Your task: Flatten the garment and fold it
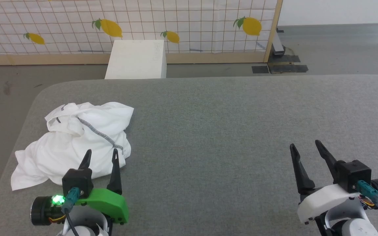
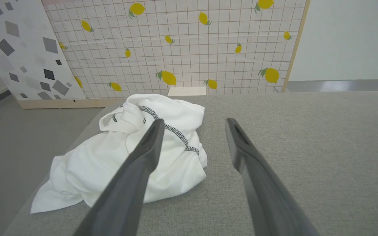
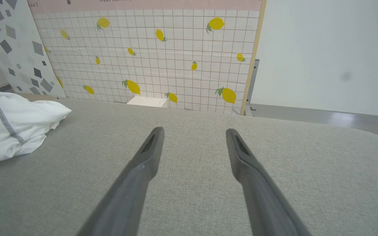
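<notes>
The garment [image 1: 74, 141], a white T-shirt with grey-black zigzag seams, lies crumpled in a heap near the left edge of the grey table [image 1: 225, 131]. It also shows in the left wrist view as a bunched garment [image 2: 126, 150] and at the left edge of the right wrist view as the garment [image 3: 11, 127]. My left gripper [image 1: 101, 151] hovers just in front of the heap's near edge, open and empty, its left gripper [image 2: 194, 122] fingers spread wide. Far to the right, my right gripper [image 1: 304, 144] stands open over bare table, the right gripper [image 3: 194, 131] holding nothing.
A rigid white box [image 1: 136, 59] stands on the floor beyond the table's far edge. Behind it runs a lemon-patterned grid wall panel [image 1: 176, 23] with a wooden frame. The table's rounded left corner [image 1: 41, 95] lies close to the garment.
</notes>
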Controlling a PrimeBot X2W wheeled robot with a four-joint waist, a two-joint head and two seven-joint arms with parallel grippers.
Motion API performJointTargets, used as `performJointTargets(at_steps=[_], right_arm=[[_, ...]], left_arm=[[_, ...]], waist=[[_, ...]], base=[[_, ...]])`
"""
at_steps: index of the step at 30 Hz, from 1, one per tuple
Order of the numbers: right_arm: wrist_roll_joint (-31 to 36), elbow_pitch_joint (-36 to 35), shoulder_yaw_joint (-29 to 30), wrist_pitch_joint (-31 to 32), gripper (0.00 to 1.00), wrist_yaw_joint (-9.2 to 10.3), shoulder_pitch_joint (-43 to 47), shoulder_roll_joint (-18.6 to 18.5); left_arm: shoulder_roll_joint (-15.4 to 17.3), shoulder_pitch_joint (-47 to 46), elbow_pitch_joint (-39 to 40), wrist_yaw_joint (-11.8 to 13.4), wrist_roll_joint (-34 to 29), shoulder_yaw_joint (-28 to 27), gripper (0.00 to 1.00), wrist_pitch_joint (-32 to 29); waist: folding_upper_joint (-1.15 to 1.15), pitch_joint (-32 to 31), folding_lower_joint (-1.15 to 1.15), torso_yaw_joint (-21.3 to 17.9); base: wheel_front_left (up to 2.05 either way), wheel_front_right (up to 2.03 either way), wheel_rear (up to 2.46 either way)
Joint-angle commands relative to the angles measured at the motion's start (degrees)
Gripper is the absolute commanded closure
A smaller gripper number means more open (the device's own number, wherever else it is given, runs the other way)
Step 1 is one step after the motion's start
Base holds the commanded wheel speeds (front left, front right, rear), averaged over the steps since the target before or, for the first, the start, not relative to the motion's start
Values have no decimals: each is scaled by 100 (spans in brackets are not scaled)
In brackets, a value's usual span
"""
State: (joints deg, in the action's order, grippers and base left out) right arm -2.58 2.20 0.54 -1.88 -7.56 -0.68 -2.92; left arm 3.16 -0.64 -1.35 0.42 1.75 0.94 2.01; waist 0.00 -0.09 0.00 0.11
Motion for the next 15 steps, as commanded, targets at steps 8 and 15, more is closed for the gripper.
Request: performJointTargets(at_steps=[8, 15], right_arm=[[-145, 106, -8, -143, 0, 2, 130, 1], [-235, 179, -9, -227, 0, 2, 178, 1]], left_arm=[[-6, 127, -30, 68, 105, -4, 0, 137], [-1, 192, -51, 83, 144, -30, 0, 220]], waist=[[0, -20, 0, 148], [0, -26, 0, 388]], base=[[0, 0, 0], [0, 0, 0]])
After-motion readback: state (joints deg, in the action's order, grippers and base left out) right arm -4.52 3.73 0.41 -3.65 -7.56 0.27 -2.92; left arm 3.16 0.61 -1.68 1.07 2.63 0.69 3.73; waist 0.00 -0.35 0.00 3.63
